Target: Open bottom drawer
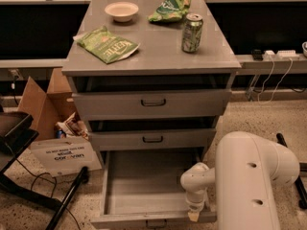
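Observation:
The bottom drawer [144,188] of the grey cabinet stands pulled far out, its long shallow grey tray showing and nothing visible in it. Its slim front panel [129,220] lies at the lower edge of the view, with the small dark handle [156,223] just showing. My gripper [194,215] hangs from the white arm [249,176] at the right end of that front panel, to the right of the handle. The mid-height drawer [152,139] and the tallest-fronted drawer [153,102] above look slightly ajar.
On the cabinet top are a white bowl [121,10], two green chip bags [106,44] [171,7] and a green can [192,32]. A cardboard box [45,104] with a white printed side stands left. Black chair legs [67,200] and cables lie at lower left.

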You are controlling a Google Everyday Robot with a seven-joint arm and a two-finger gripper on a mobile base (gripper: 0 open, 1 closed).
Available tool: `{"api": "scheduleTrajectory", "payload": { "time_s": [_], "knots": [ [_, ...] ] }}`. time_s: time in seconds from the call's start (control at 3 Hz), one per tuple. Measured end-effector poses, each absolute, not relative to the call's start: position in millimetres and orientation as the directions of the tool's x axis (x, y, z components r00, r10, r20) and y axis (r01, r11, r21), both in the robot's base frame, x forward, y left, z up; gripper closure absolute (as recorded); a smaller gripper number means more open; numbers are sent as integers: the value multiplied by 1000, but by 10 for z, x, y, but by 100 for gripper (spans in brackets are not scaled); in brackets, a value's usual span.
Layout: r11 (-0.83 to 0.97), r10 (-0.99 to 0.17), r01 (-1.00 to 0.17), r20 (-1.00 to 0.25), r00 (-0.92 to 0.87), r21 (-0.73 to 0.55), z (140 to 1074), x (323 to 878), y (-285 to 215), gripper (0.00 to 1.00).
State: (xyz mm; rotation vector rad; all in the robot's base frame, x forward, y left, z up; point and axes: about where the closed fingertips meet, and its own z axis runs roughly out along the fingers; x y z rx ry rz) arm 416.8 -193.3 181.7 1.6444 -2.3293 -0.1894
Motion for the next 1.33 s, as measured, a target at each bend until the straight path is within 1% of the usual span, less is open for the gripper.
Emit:
{"api": "scheduleTrajectory", "payload": {
  "time_s": [0.33,0.67,1.0,1.33],
  "knots": [
    [374,-926,-881,160,-341,288,1823,3938,-2011,100],
    [374,-926,-881,160,-341,288,1823,3937,-2011,100],
    [409,-912,-859,166,-374,308,1832,3685,-2087,100],
    [409,-912,-859,166,-374,308,1832,3694,-2087,100]
  ]
}}
